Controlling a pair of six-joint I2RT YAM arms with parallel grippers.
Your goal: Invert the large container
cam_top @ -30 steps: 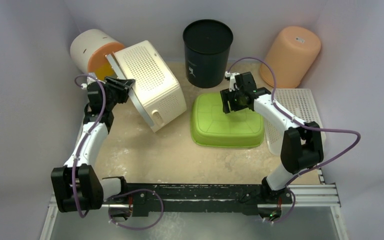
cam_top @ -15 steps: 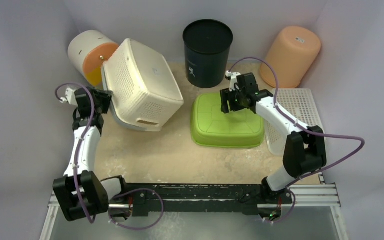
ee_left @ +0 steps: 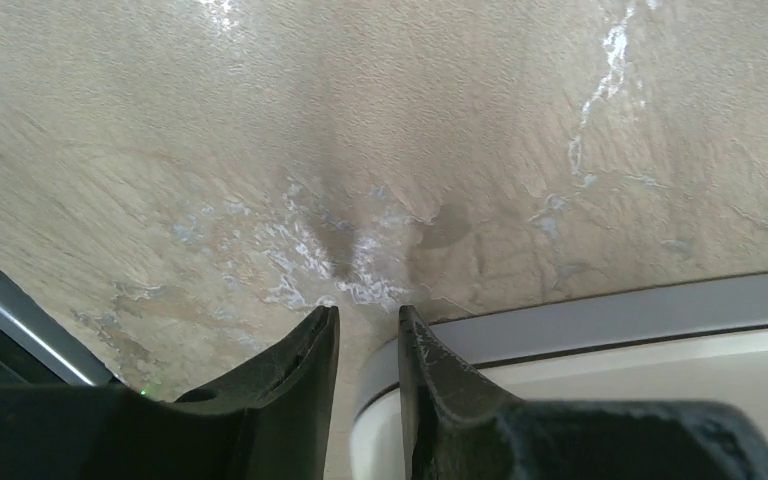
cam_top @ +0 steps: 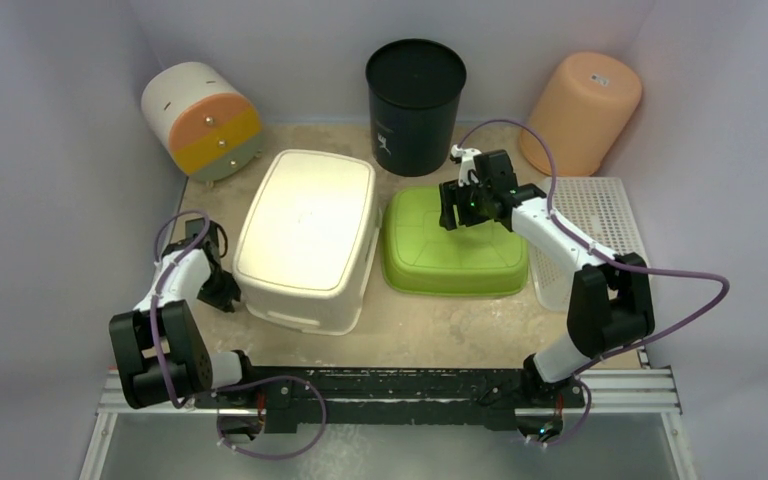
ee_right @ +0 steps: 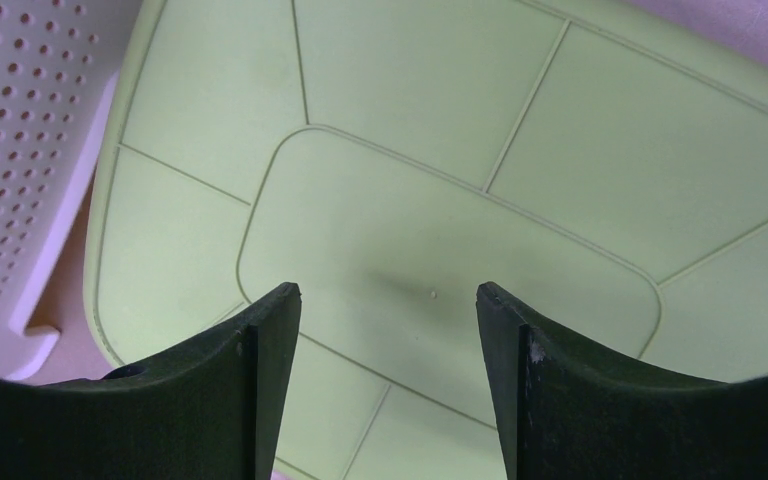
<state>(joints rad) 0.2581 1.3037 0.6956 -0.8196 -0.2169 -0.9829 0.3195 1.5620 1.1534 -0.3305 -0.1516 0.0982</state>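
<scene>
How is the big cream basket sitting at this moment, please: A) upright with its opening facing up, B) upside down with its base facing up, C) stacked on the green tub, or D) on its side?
B: the cream basket shows its smooth closed base upward, rim down on the table.

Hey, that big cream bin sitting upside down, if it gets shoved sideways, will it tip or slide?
Probably slides rather than tips: the large container rests low and wide, rim down on the table. Likely light and fairly stiff: hollow moulded plastic. Its smooth, glossy base may be slippery.
</scene>
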